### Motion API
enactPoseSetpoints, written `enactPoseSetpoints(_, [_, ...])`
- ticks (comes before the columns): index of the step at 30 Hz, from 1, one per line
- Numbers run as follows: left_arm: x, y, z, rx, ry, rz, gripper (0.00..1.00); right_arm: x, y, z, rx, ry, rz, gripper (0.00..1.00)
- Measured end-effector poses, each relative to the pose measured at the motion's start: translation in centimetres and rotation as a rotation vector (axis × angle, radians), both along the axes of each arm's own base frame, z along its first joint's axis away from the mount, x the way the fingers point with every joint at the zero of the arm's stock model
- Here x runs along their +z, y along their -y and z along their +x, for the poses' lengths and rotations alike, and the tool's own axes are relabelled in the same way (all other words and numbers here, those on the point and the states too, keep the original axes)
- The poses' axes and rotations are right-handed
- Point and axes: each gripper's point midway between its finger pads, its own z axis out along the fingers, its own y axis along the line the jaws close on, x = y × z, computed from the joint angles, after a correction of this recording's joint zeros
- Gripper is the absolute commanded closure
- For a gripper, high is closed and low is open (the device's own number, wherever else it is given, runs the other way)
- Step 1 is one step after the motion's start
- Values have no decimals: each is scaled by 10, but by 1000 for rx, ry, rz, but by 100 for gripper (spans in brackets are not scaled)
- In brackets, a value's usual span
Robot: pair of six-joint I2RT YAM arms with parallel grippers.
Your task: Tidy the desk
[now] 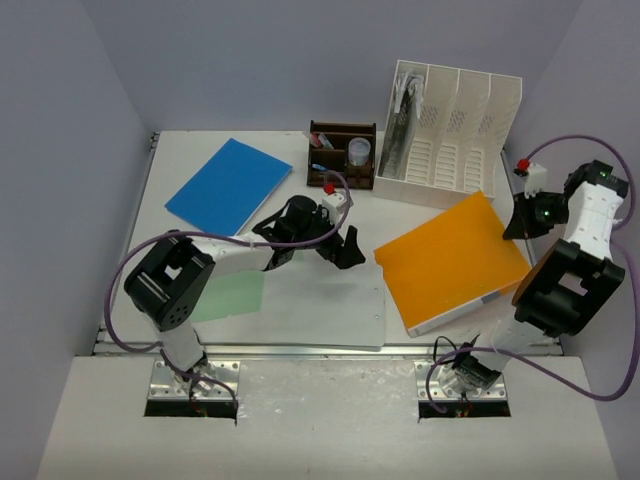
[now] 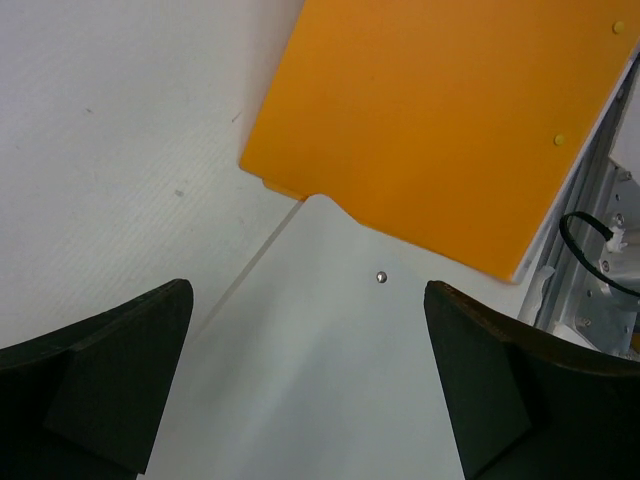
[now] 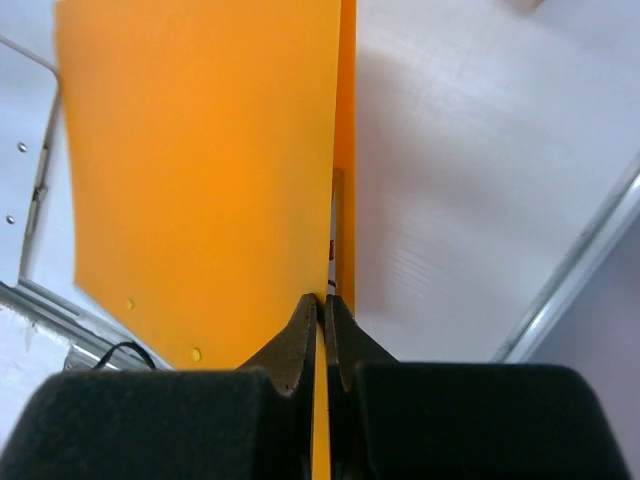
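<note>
White flat desk (image 1: 190, 155), metal-railed, spreads out before both arms. On its right side the right gripper (image 3: 325, 305) pinches the flat orange plastic folder (image 1: 450, 258) by its thin edge. Lifted that way, I reckon it could droop and slip free. Over the middle, the left gripper (image 2: 308, 290) hangs spread wide, empty.

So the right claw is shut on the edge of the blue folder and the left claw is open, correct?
Only the colour is wrong: the right claw is shut on the edge of the orange folder, as the right wrist view shows. The left claw is open.
</note>
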Motion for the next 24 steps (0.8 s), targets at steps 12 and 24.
enactPoseSetpoints(12, [45,-23,15,-104,167,-31,0,90,-32,24,106,179,18,100])
enactPoseSetpoints(24, [133,-8,26,-346,502,-108,0,134,-112,11,345,299,16,100])
